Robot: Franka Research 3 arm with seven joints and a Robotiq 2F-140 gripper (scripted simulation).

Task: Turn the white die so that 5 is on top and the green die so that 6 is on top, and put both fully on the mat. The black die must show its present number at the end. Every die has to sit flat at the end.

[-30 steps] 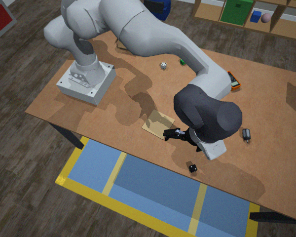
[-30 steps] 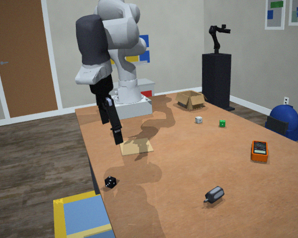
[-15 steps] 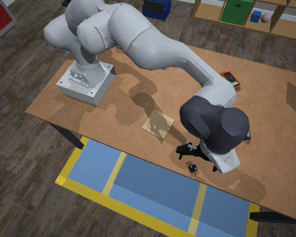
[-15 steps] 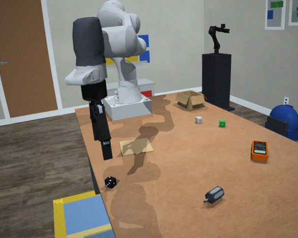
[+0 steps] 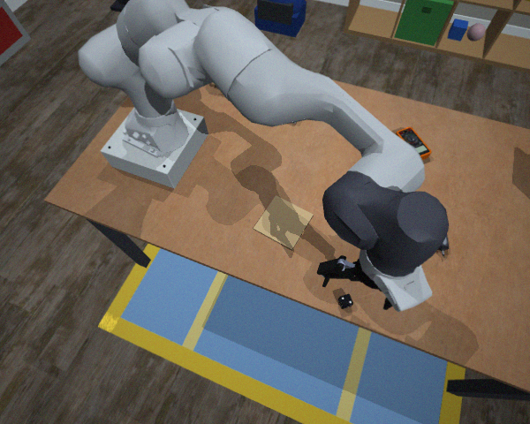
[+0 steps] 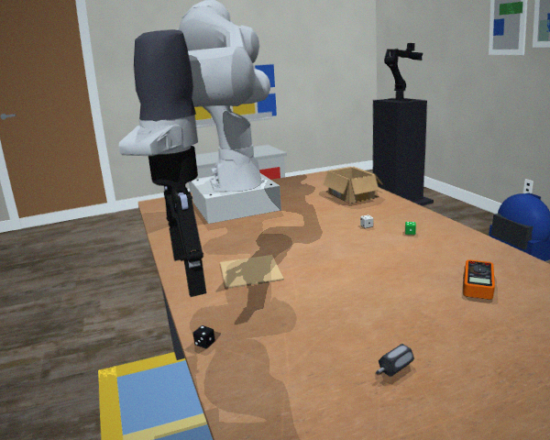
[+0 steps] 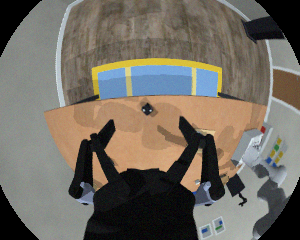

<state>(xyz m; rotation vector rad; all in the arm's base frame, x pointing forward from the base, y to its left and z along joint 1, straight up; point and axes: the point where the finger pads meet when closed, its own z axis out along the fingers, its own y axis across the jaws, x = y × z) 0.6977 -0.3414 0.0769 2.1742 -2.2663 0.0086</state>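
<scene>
The black die (image 5: 344,300) (image 6: 203,336) (image 7: 148,110) sits flat near the table's front edge. My gripper (image 5: 354,291) (image 6: 197,284) (image 7: 146,123) is open and empty. It points down and hangs some way above the black die. The tan mat (image 5: 297,212) (image 6: 270,274) lies bare on the table behind the gripper. The white die (image 6: 367,221) and the green die (image 6: 410,227) stand close together far back on the table, off the mat. The arm hides both of them in the top view.
A cardboard box (image 6: 351,184) stands at the back near the two dice. An orange multimeter (image 5: 413,140) (image 6: 478,278) and a grey cylinder part (image 6: 396,359) lie on the right half. The robot base (image 5: 153,150) stands at the back left. The table edge runs just beside the black die.
</scene>
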